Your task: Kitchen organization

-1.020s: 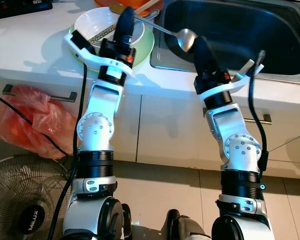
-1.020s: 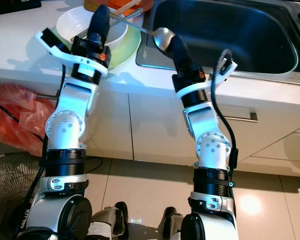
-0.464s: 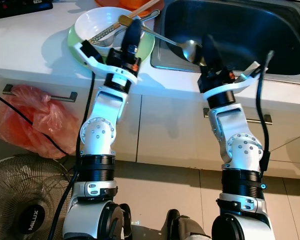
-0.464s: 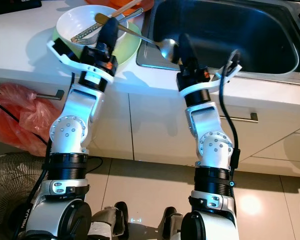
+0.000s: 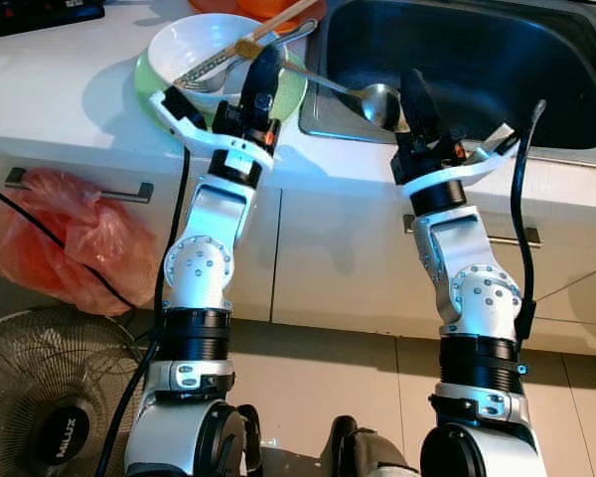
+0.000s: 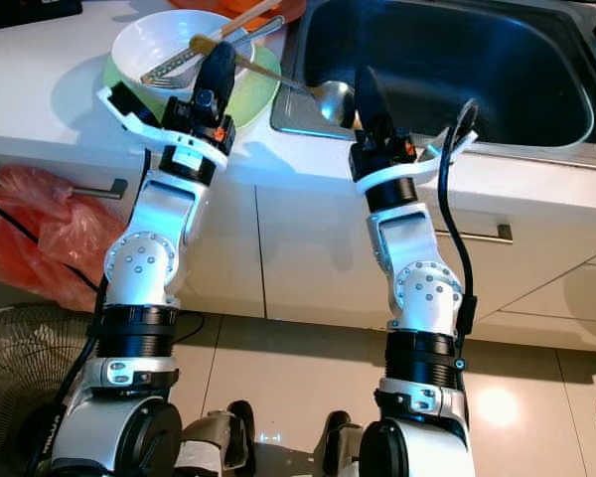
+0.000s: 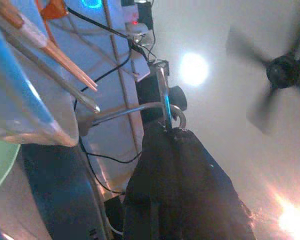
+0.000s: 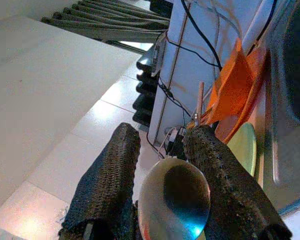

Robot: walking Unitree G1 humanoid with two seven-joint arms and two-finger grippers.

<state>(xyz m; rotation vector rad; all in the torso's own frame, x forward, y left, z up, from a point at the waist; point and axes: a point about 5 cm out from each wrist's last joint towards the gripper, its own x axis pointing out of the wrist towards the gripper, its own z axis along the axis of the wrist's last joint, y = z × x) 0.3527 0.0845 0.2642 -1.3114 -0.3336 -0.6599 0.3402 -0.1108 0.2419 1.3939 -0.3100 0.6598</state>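
A long spoon [image 5: 375,101] with a wooden handle end [image 5: 245,47] lies slanted from the white bowl [image 5: 194,40] toward the sink [image 5: 477,60]. My right gripper [image 5: 410,81] is at the sink's near rim. In the right wrist view the spoon's bowl [image 8: 174,197] sits pinched between its fingers [image 8: 112,175]. My left gripper [image 5: 267,55] is shut and holds the spoon's handle at its fingertips, its tip over the green plate [image 5: 293,91] under the bowl. The spoon handle passes behind that tip. A fork [image 5: 207,72] leans in the bowl.
An orange dish with chopsticks [image 5: 278,8] stands behind the bowl. The white counter [image 5: 70,99] ends above drawer fronts [image 5: 308,248]. A red plastic bag [image 5: 60,238] and a floor fan [image 5: 40,407] are at the lower left. A faucet [image 7: 140,107] appears in the left wrist view.
My left gripper has sunk a little; the right has hardly moved. The spoon's bowl is still near the sink rim with the right gripper, and its wooden end now shows over the white bowl.
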